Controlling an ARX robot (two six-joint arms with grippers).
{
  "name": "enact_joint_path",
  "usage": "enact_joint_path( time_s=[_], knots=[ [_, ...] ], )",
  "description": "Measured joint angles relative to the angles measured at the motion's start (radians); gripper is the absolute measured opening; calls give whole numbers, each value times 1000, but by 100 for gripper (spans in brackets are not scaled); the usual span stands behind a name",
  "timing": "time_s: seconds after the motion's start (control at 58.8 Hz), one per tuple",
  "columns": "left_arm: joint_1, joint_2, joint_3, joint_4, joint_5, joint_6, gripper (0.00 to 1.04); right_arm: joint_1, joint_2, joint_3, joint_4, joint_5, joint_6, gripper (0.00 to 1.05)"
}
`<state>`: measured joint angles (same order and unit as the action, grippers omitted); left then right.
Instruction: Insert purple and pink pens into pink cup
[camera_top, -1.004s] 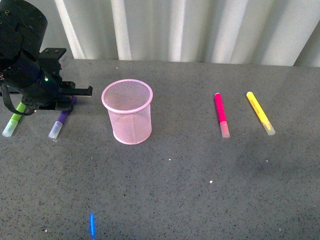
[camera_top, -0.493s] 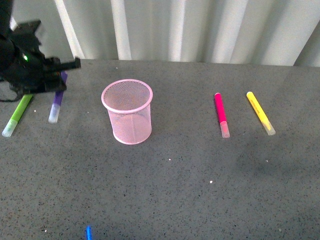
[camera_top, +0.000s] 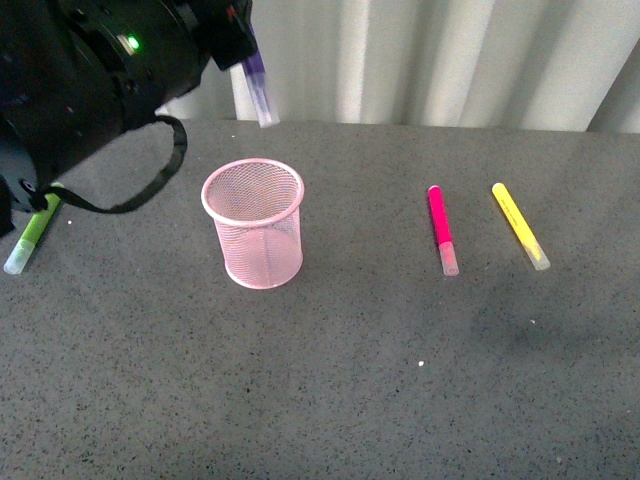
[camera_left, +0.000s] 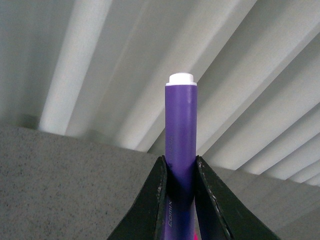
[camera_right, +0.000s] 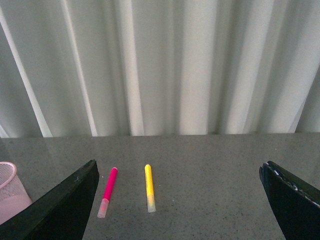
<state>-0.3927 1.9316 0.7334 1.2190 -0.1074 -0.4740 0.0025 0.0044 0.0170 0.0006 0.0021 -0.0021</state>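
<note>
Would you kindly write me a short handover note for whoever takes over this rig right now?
Left claw: shut on the deep purple marker pen, held in the air near the pale pink wire-mesh cup.
Right claw: open, empty.
Magenta-pink marker pen lies on the table, right of the cup.
Done: purple pen grasped; cup looks empty.
Left: put both pens into the cup.

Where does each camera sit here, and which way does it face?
Front: on the body, facing table and curtain; left pincer holds the purple pen.
Left wrist: on the left arm, looking past that pincer, along the pen, at the curtain.
Right wrist: on the right arm, looking between the open right pincer across the table.
Shared: front and right wrist both show the pink pen, yellow pen and cup.
</note>
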Motion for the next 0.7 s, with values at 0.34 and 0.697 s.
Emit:
enact_joint_path(
  time_s=[0.34, 0.697],
  knots=[
    [-2, 154, 65, 10, -49, 34, 13, 0, 0, 0, 0, 0, 0, 98],
    [35, 217, 79, 12, -50, 19, 13, 0, 0, 0, 0, 0, 0, 98]
  ],
)
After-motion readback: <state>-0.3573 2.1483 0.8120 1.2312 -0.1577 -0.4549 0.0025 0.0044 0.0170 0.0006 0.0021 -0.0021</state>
